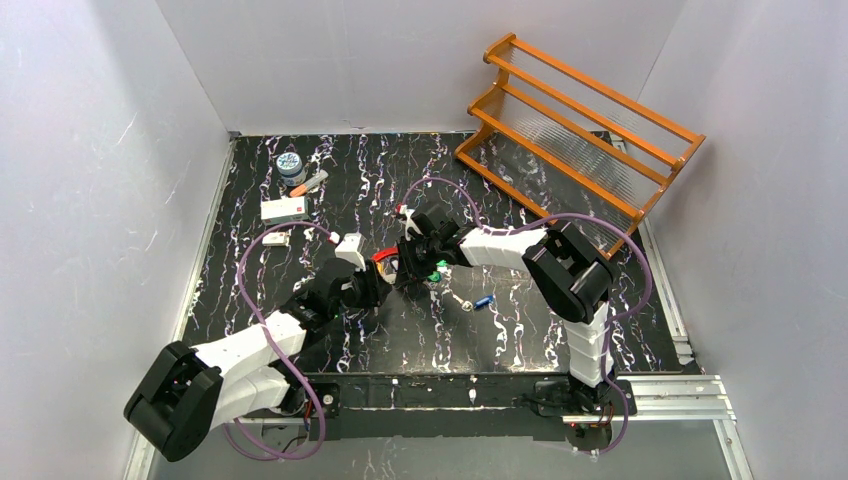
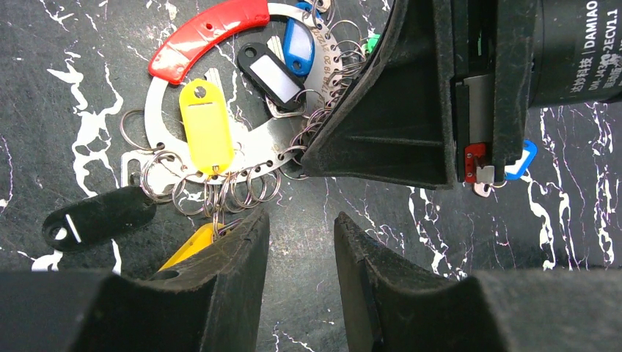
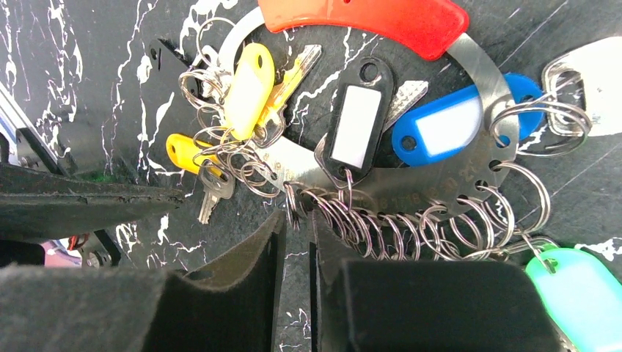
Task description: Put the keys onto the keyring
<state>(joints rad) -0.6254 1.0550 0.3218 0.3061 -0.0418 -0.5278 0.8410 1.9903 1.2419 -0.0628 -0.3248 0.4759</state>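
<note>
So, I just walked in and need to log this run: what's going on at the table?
The left gripper hovers open beside the small split rings of a flat silver keyring with a red curved handle, which lies on the black marbled table. The right gripper is nearly closed at another row of those rings; whether it pinches one is unclear. A small key with a blue tag lies loose nearby.
</note>
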